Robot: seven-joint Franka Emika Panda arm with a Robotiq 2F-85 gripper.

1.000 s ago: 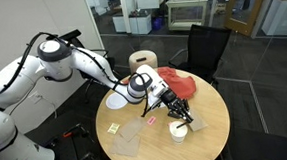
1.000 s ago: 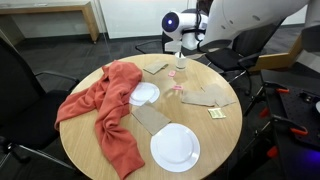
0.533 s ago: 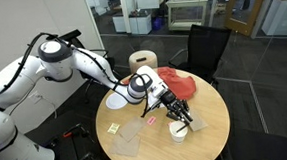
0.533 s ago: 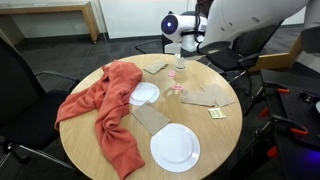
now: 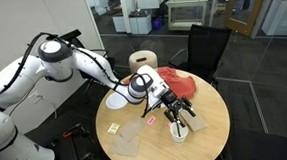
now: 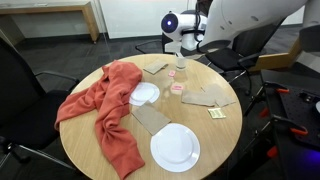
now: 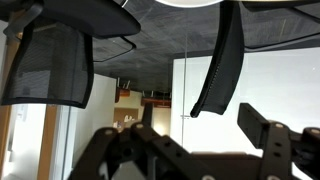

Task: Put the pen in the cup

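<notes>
The small white cup (image 5: 179,132) stands on the round wooden table (image 5: 210,106). My gripper (image 5: 176,112) hangs just above it, roughly level. A thin dark pen (image 5: 176,125) stands in the cup, and the fingers are spread to either side of its top. In an exterior view the cup (image 6: 181,74) sits at the table's far edge under the gripper (image 6: 182,52), and the pen is too thin to make out there. In the wrist view the gripper (image 7: 190,150) is open, with only the room's background between its dark fingers (image 7: 265,130).
A red cloth (image 6: 108,110) drapes across the table beside two flat white plates (image 6: 145,94) (image 6: 175,147). Brown paper pieces (image 6: 208,96) and a small yellow note (image 6: 216,114) lie near the cup. Black office chairs (image 5: 204,46) ring the table.
The fingers have spread from shut to wide apart above the cup. The pen now stands in the cup, free of the fingers. The arm has barely moved.
</notes>
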